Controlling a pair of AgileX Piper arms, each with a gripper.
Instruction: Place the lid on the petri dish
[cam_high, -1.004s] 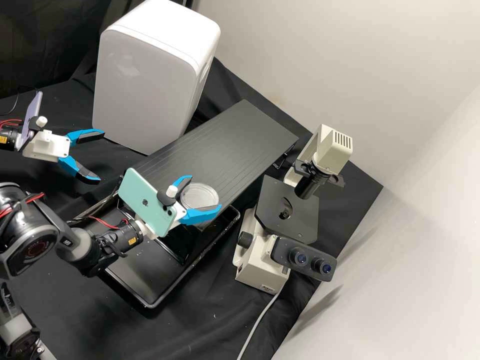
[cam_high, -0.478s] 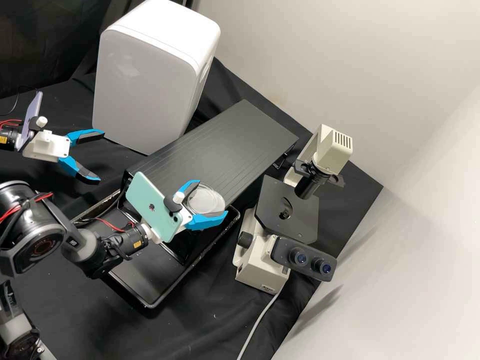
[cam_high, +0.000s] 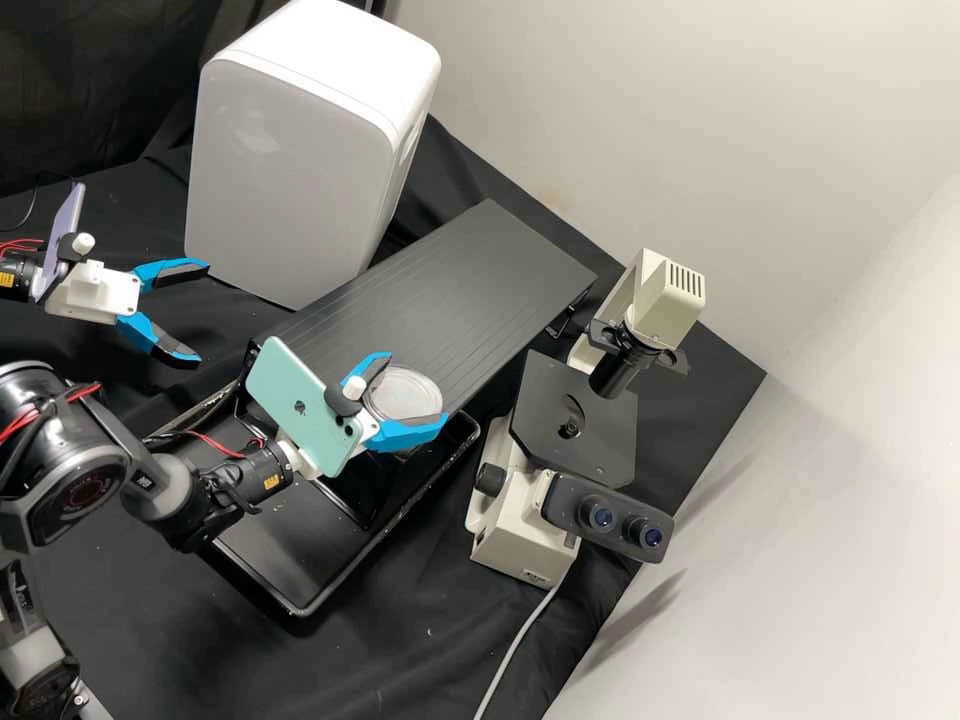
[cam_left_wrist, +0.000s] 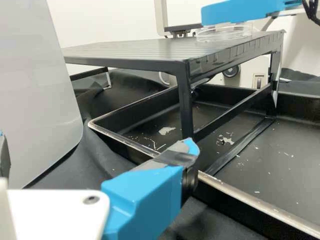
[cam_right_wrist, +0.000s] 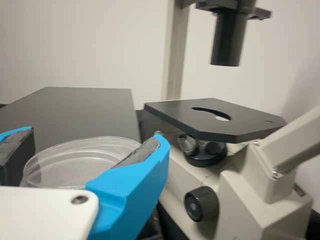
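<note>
A: Where is the lid (cam_right_wrist: 75, 161)?

B: We see it between the two blue fingers of the right end effector (cam_high: 412, 386). The fingers hug its sides, so we think it is being gripped. It sits low, right over the dish (cam_left_wrist: 223, 34), at the near corner of the black rack (cam_high: 450, 290).

A: Why hold it by the sides?

B: We think that keeps it flat, so it can drop straight onto the dish. And the fingers do not touch the top.

A: Why is the dish up on the rack?

B: The rack stands over the tray (cam_high: 290, 545), so the dish is raised and easy to reach from the side. It is also near the microscope (cam_high: 560, 480).

A: What about the left end effector (cam_high: 196, 310)?

B: Its fingers are spread wide and hold nothing. It hangs well apart from the dish, beside the white box (cam_high: 300, 150), above the worktop (cam_high: 400, 650). We guess it is parked out of the way.

A: Is the lid all the way on?

B: We can't tell. Lid and dish are both clear, so we can't find the line where they meet. A blue finger covers the top of the dish in the left wrist view. In the right wrist view a finger hides the right edge.
</note>
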